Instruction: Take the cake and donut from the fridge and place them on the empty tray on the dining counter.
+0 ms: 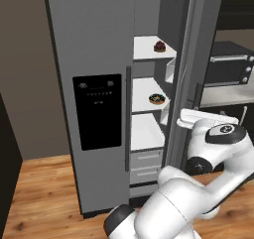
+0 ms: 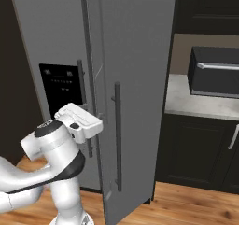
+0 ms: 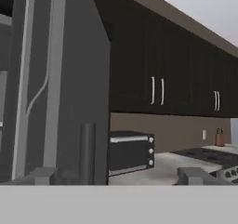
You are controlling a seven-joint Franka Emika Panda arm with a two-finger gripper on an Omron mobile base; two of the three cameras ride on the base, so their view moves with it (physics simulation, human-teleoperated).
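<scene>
The grey fridge (image 1: 94,49) stands with its right door (image 1: 191,74) swung open. On the upper white shelf sits the dark brown cake (image 1: 159,46). One shelf lower lies the chocolate-iced donut (image 1: 157,99). My gripper (image 3: 118,176) is open and holds nothing. Its white hand (image 1: 191,118) hovers at the outer edge of the open door (image 2: 135,102), at about the donut shelf's height and outside the fridge. In the hand view its fingertips (image 3: 44,175) frame the door's edge and the kitchen beyond. The tray and the dining counter are out of view.
A black toaster oven (image 1: 230,69) sits on the pale counter (image 2: 200,105) right of the fridge, above dark cabinets (image 2: 196,149). Upper dark cabinets (image 3: 153,79) and a stove (image 3: 209,155) lie further right. The open door's long handle (image 2: 117,135) faces outward. Wooden floor (image 1: 39,193) runs below.
</scene>
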